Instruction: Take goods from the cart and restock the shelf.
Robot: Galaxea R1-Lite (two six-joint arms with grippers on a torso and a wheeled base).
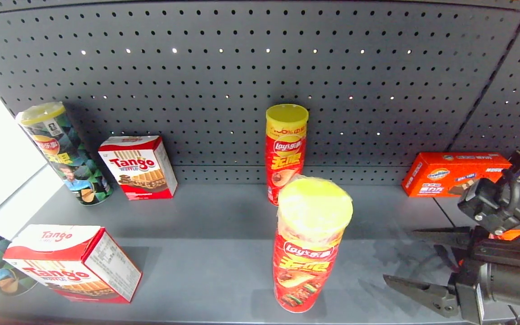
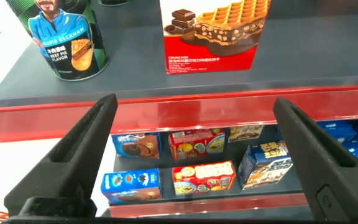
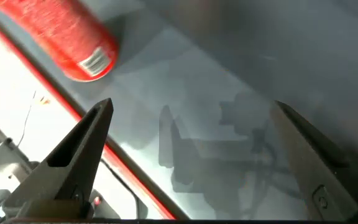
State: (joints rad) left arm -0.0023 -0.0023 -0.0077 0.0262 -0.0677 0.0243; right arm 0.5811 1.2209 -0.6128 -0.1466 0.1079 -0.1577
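A red chips can (image 1: 307,253) with a yellow lid stands upright near the front of the grey shelf (image 1: 215,225); a second red can (image 1: 285,153) stands behind it by the pegboard. My right gripper (image 1: 404,259) hovers open and empty to the right of the front can, apart from it. In the right wrist view that gripper (image 3: 192,104) spreads over bare shelf, with the red can (image 3: 67,37) off to one side. My left gripper (image 2: 194,102) is open and empty, facing the shelf's red front edge (image 2: 166,112) below a dark chips can (image 2: 67,37) and a wafer box (image 2: 213,34).
On the shelf's left stand two dark cans (image 1: 63,151) and two wafer boxes (image 1: 138,167) (image 1: 75,264). An orange box (image 1: 454,174) lies at the right. A lower shelf holds several small snack boxes (image 2: 197,162). Open shelf lies between the cans and the orange box.
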